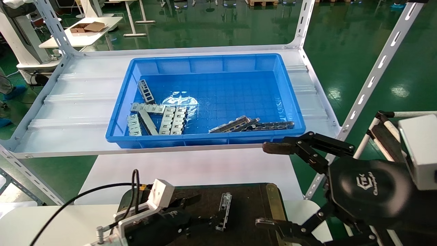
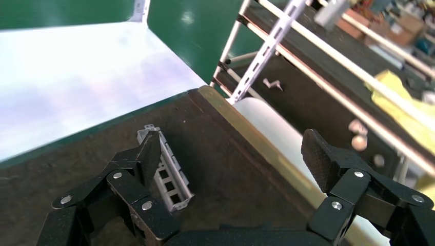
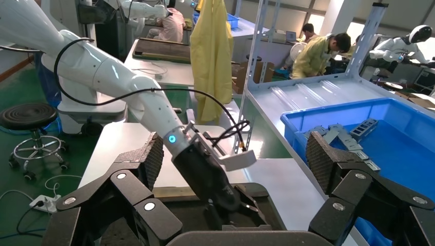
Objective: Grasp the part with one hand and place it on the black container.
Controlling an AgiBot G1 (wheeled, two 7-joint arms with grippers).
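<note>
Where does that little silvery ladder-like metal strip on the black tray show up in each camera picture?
Head view: silvery ladder-like metal strip lies low in the picture, on the black tray.
Left wrist view: strip beside one finger of the left gripper.
Right wrist view: partly visible at the bottom edge, by the left gripper's fingertips.
Shared landmark: the tray's brass-coloured edge strip.

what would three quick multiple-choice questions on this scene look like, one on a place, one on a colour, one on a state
1. Where does the part lie?
A. in the bin
B. on the black container
C. on the floor

2. What colour is the bin on the shelf?
A. blue
B. red
C. yellow

3. How is the left tool?
A. shut on the part
B. open, the part lying by one finger
C. out of view

Answers:
1 B, the head view shows the strip flat on the dark tray.
2 A, its walls are plainly blue.
3 B, the left wrist view shows the fingers spread wide. The right tool is also open, beside the tray.
</note>
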